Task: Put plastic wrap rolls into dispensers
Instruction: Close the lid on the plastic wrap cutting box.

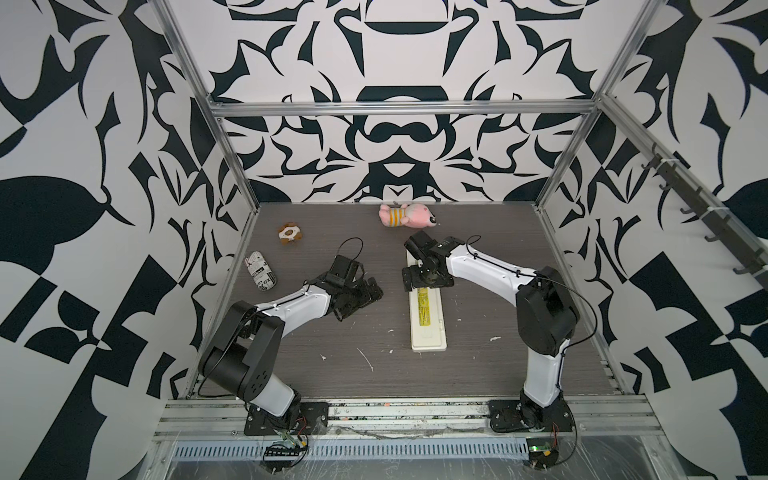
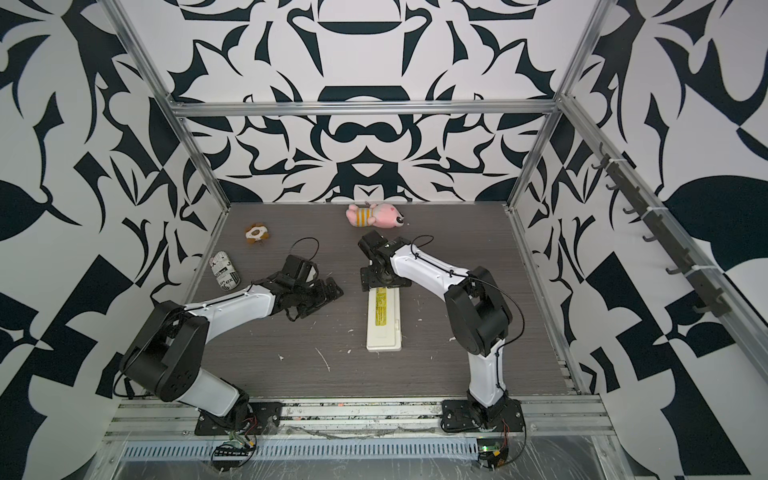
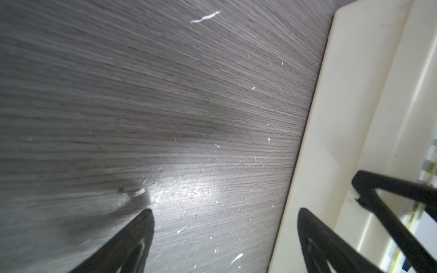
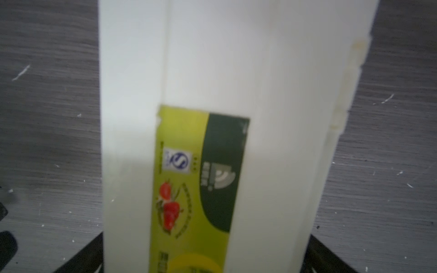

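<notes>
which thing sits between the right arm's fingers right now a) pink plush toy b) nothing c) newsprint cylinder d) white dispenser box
d, the right wrist view shows the dispenser running between the right fingers, one at each side of it.

The dispenser (image 1: 430, 334), a long cream-white plastic box with its lid shut, lies flat on the table (image 1: 332, 365), lengthwise front to back, its yellow-green label (image 1: 423, 309) facing up.
</notes>
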